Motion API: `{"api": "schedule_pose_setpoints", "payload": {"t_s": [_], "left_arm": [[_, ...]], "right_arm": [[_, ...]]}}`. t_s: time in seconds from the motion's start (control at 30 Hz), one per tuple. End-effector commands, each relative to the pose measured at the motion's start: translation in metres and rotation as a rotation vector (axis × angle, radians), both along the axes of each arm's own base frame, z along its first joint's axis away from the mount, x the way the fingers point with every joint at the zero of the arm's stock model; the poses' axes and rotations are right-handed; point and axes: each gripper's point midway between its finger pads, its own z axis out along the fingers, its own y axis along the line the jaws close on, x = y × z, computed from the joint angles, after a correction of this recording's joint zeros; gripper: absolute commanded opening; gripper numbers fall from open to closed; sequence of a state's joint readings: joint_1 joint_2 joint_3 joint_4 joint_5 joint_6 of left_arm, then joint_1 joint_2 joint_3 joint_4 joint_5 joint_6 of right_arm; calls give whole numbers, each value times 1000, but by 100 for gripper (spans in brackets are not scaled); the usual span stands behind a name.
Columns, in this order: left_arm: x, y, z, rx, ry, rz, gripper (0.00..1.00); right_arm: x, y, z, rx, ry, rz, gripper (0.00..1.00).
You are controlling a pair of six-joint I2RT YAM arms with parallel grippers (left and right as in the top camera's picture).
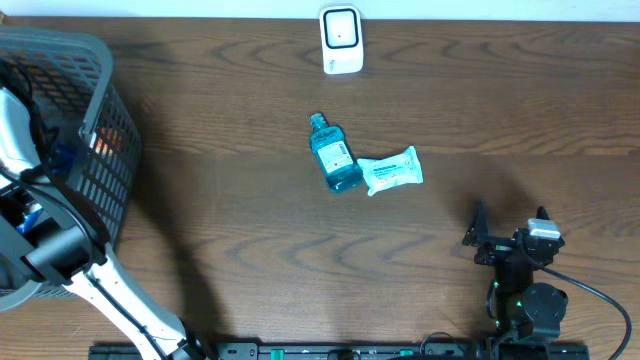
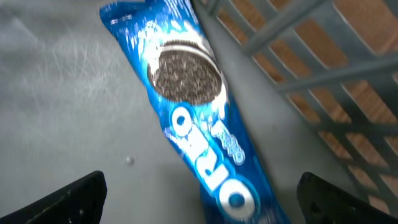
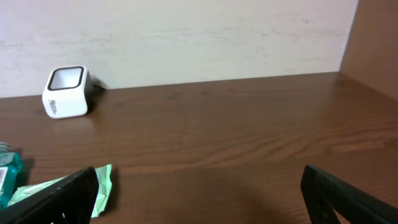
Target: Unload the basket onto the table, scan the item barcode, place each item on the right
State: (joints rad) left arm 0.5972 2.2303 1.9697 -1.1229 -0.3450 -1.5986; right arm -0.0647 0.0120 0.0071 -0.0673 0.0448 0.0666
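Jaws of the left gripper (image 2: 205, 199) stand wide apart and hold nothing, one finger on each side of a blue Oreo pack (image 2: 199, 124) that lies ahead of them. The pack rests on the grey floor of the basket (image 2: 298, 56), along its slatted wall, at the left of the table (image 1: 250, 240). At the near right, the right gripper (image 3: 202, 196) also has its jaws spread wide and empty. A blue bottle (image 1: 333, 155) and a green wipes pack (image 1: 392, 170) lie side by side mid-table. The white scanner (image 1: 341, 40) stands at the far edge, well apart from them.
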Motion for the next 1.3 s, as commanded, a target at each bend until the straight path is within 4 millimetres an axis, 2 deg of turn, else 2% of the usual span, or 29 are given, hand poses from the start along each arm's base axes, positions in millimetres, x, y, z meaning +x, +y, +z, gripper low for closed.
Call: {"api": "schedule_pose_setpoints", "payload": {"t_s": [0.0, 0.27, 0.37, 0.43, 0.5, 0.53, 0.6, 0.73, 0.8, 0.93, 1.03, 1.07, 1.13, 1.17, 1.27], "left_arm": [[-11, 8, -15, 16, 69, 19, 98], [-23, 11, -48, -43, 186, -68, 98], [-30, 11, -54, -59, 205, -65, 98], [-35, 11, -58, -73, 222, -77, 88], [-39, 10, -61, -89, 242, -99, 65], [-41, 9, -62, -101, 260, -136, 61], [-42, 9, -63, -126, 294, -215, 39], [-44, 7, -59, -170, 350, -359, 11], [-42, 6, -54, -182, 354, -413, 8], [-28, 5, -10, -155, 264, -488, 7], [-14, 7, 50, -58, 140, -536, 8], [-9, 5, 104, 39, 34, -539, 8], [-8, 0, 159, 143, -80, -546, 8], [-8, -13, 216, 248, -226, -569, 8], [-10, -52, 303, 399, -467, -657, 8]], "right_arm": [[-1, -3, 0, -13, 0, -15, 99], [-1, -3, 0, -13, 0, -15, 99], [-1, -3, 0, -13, 0, -15, 99], [-1, -3, 0, -13, 0, -15, 99], [-1, -3, 0, -13, 0, -15, 99], [-1, -3, 0, -13, 0, -15, 99], [-1, -3, 0, -13, 0, -15, 99], [-1, -3, 0, -13, 0, -15, 99], [-1, -3, 0, -13, 0, -15, 99], [-1, -3, 0, -13, 0, -15, 99], [-1, -3, 0, -13, 0, -15, 99], [-1, -3, 0, -13, 0, -15, 99], [-1, -3, 0, -13, 0, -15, 99], [-1, -3, 0, -13, 0, -15, 99], [-1, -3, 0, -13, 0, -15, 99]]}}
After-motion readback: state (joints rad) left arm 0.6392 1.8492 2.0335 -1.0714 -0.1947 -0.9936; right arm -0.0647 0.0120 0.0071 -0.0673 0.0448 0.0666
